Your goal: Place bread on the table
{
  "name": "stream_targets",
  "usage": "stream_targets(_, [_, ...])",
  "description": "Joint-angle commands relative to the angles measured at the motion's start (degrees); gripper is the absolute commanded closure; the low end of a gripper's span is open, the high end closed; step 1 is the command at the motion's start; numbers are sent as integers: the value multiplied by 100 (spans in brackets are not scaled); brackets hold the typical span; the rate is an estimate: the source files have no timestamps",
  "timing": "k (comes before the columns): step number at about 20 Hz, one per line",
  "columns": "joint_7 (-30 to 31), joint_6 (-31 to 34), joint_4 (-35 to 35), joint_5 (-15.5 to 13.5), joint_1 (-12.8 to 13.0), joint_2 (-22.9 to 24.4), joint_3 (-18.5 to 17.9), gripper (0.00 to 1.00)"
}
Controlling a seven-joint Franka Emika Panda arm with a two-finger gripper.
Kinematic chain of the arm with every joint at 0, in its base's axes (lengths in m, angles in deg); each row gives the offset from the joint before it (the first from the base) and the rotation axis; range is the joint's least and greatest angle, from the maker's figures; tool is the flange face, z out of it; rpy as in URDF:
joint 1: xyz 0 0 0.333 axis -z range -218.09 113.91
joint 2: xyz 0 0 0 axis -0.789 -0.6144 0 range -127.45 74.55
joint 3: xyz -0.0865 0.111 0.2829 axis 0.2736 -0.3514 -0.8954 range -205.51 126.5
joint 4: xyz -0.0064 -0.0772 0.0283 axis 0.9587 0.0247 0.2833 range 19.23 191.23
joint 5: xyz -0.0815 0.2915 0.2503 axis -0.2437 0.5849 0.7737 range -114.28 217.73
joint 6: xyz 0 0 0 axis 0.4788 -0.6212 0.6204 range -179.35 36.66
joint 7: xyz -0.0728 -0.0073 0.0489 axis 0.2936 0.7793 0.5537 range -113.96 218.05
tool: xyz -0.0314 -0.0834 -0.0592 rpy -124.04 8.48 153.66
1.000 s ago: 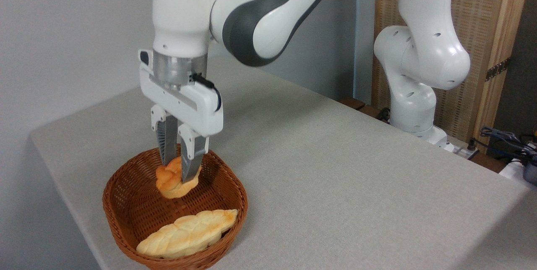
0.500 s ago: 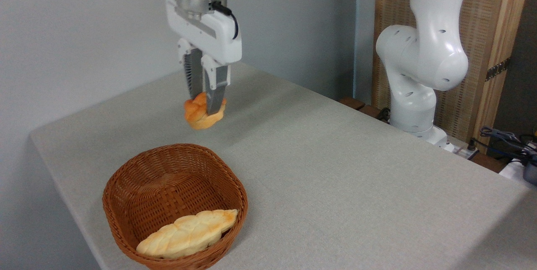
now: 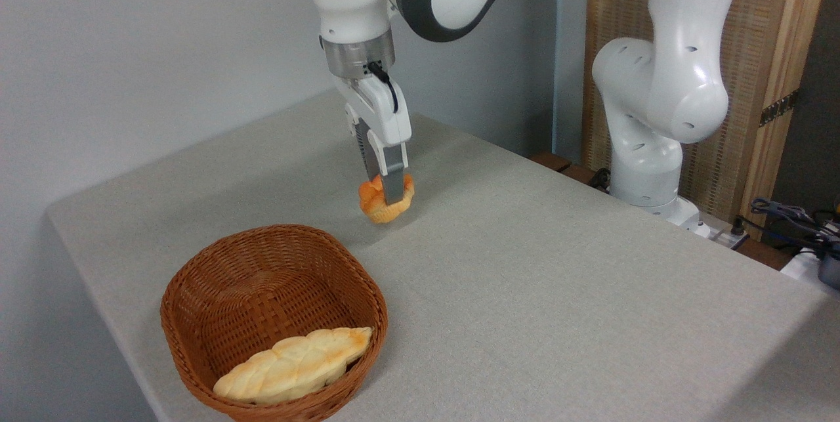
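Observation:
The bread (image 3: 384, 201), a small orange-golden knotted bun, sits between the fingers of my gripper (image 3: 388, 197), which is shut on it. The bun hangs just above the light grey table (image 3: 558, 277), or barely touches it, beyond and to the right of the basket. Its shadow lies close under it on the table surface.
A brown wicker basket (image 3: 197, 291) stands at the front left and holds a long pale braided loaf (image 3: 293, 364). The arm's white base (image 3: 650, 146) rises at the table's right rear. Cables (image 3: 787, 215) lie past the right edge.
The gripper lifted the bun out of the basket, carried it up and to the right, then lowered it toward the table beyond the basket.

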Motion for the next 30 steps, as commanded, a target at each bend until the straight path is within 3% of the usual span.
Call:
stream_targets(1, [-75, -75, 41, 76, 96, -19, -50, 0])
stream_targets(17, [4, 4, -107, 67, 79, -46, -67, 0])
stream_targets(23, [303, 311, -1406, 49, 26, -440, -278, 0])
stream_targets(27, [295, 1303, -2663, 67, 0, -1011, -401, 0])
stream_targets(30, [295, 1682, -3340, 32, 0, -1293, -630, 0])
